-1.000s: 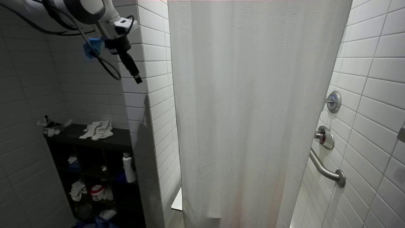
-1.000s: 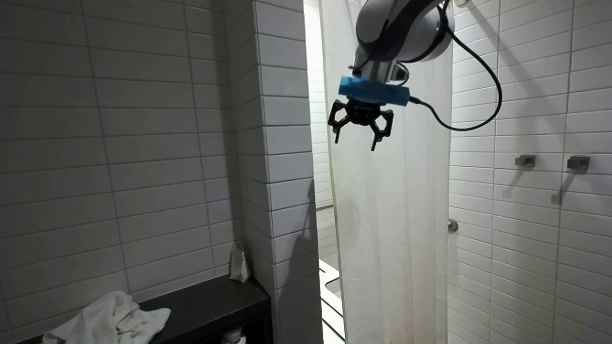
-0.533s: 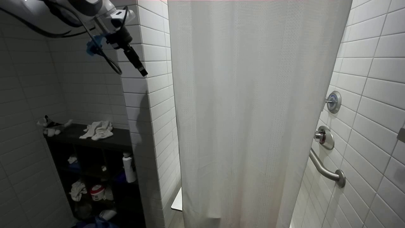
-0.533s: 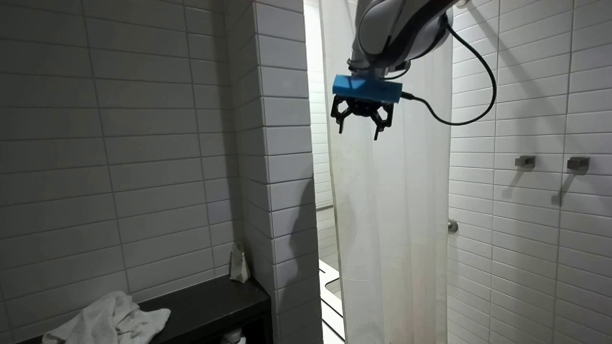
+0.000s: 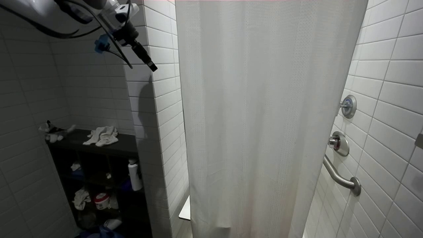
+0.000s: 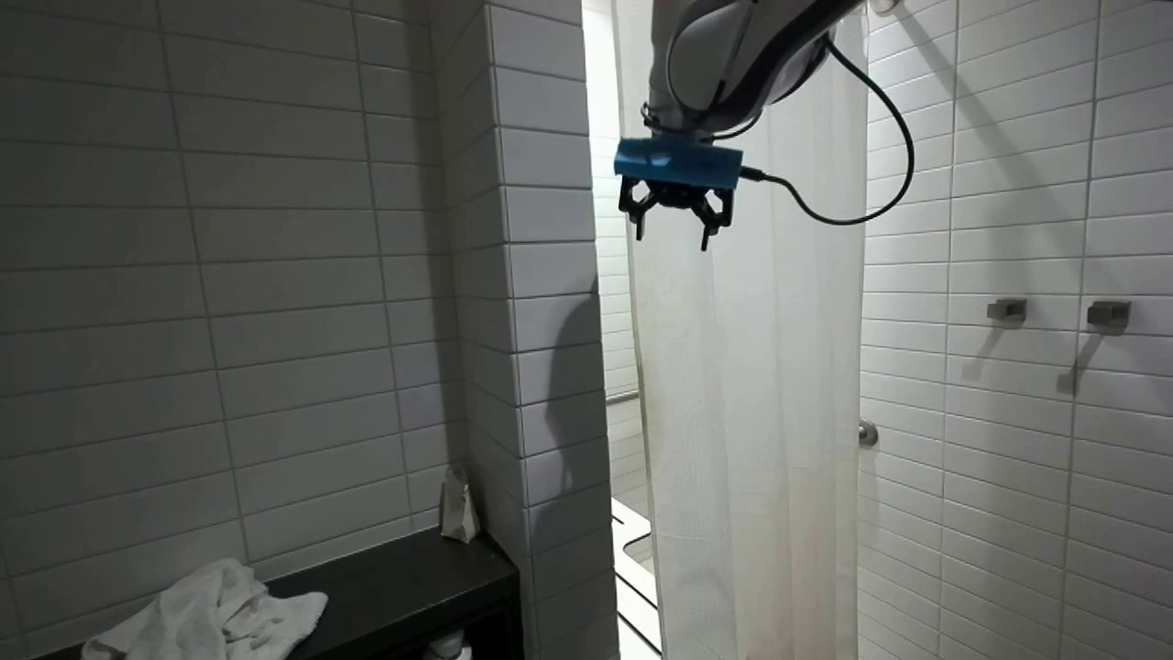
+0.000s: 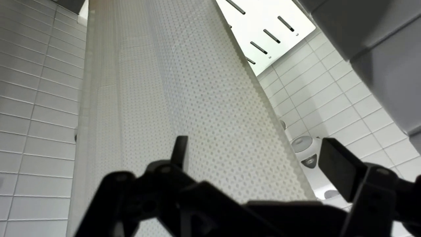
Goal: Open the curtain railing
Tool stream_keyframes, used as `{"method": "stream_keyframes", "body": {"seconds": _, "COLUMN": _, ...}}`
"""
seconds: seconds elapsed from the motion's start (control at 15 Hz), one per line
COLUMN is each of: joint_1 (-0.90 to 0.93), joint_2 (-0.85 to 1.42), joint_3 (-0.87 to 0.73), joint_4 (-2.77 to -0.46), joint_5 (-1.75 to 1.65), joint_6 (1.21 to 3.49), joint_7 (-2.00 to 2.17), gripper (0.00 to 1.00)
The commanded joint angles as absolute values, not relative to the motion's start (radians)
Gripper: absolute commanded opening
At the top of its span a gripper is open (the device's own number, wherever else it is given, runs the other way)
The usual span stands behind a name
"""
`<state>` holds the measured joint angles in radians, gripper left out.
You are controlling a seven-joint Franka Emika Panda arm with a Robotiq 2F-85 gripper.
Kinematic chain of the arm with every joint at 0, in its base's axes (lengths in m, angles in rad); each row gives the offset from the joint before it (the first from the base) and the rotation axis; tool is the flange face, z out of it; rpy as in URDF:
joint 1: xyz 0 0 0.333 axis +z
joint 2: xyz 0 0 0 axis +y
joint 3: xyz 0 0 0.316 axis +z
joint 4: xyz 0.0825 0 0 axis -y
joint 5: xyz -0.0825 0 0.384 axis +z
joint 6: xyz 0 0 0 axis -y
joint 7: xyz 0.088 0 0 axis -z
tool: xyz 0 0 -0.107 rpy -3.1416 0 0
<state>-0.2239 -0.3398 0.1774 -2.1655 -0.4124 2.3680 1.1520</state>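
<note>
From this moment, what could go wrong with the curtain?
In the wrist view the open end effector appears to straddle an edge of the curtain; depth is unclear, so it might close on air. The tiled pillar beside the curtain could get bumped. The looping black cable might snag.

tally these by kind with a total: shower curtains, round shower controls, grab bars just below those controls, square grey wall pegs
Shower curtain: 1
Round shower controls: 2
Grab bar below them: 1
Square grey wall pegs: 2
Total: 6

The curtain [image 5: 264,119] and arm [image 6: 715,60] are cut off in both exterior views.
</note>
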Motion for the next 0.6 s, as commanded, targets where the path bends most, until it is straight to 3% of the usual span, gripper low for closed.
{"method": "stream_keyframes", "body": {"seconds": 0.0, "joint_1": -0.211, "joint_2": -0.281, "joint_3": 0.159, "joint_4": -2.081, "joint_5": -0.437, "joint_6": 2.323, "joint_7": 1.161, "gripper": 1.0}}
{"method": "stream_keyframes", "body": {"seconds": 0.53, "joint_1": -0.189, "joint_2": -0.211, "joint_3": 0.098, "joint_4": -1.974, "joint_5": -0.443, "joint_6": 2.284, "joint_7": 1.071, "gripper": 1.0}}
